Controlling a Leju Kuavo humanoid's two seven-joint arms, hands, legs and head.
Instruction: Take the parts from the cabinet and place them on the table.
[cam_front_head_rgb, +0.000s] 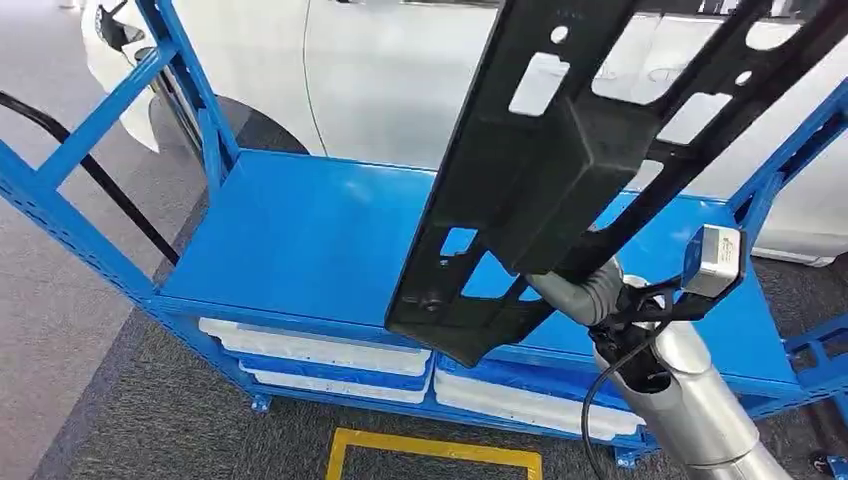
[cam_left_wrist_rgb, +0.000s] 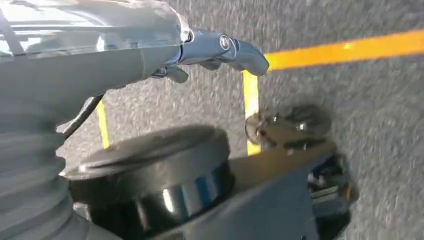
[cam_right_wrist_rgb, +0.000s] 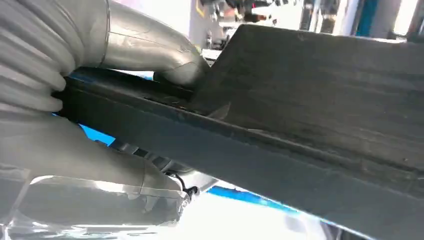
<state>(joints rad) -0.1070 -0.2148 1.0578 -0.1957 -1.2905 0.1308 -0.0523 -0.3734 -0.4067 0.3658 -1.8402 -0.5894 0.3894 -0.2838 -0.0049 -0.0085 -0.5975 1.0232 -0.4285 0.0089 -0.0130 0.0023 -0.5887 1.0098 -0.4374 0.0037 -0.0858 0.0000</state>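
A long black plastic part (cam_front_head_rgb: 560, 170) with several cut-out holes hangs tilted above the blue cabinet's top shelf (cam_front_head_rgb: 300, 240), running from upper right down to the shelf's front edge. My right hand (cam_right_wrist_rgb: 165, 65) grips it from underneath; in the right wrist view the thumb and fingers clamp the part's (cam_right_wrist_rgb: 310, 130) edge. The right arm (cam_front_head_rgb: 670, 390) rises from the lower right to meet it. My left hand (cam_left_wrist_rgb: 220, 50) hangs over the floor with its fingers spread open and nothing in them.
The blue cabinet frame has slanted posts at left (cam_front_head_rgb: 90, 130) and right (cam_front_head_rgb: 790, 160). White trays (cam_front_head_rgb: 320, 355) lie on the lower shelf. A white car (cam_front_head_rgb: 400, 70) stands behind. Yellow floor tape (cam_front_head_rgb: 430, 450) marks the grey carpet in front.
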